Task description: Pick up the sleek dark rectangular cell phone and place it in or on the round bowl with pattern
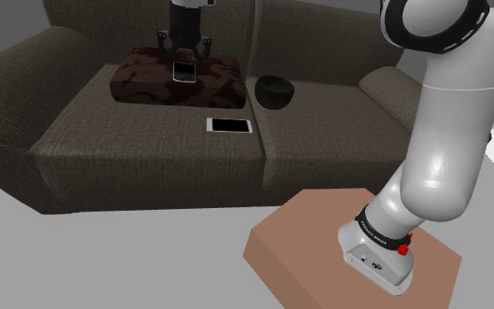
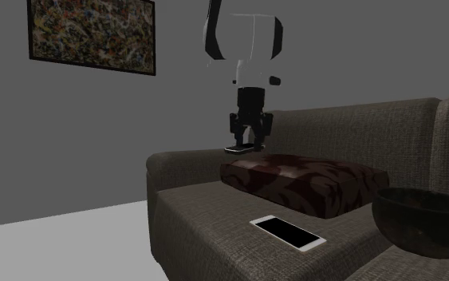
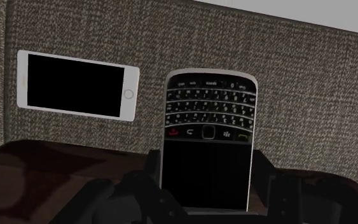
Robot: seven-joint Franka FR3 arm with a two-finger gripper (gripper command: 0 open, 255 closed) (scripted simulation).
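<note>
Fingers [image 3: 153,168] on phone [image 3: 208,149] edges (cushion [image 3: 44,184] beneath)

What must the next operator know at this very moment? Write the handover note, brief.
Gripper: shut on the dark keypad phone, holding it just above the dark red cushion.
Bowl: dark and round, on the sofa seat beside the cushion, toward the shoulder view's right.
White-framed phone: lies flat on the seat in front of the cushion; not the target.
Done: phone grasped and lifted.
Left: carry it to the bowl, lower it, release.
</note>
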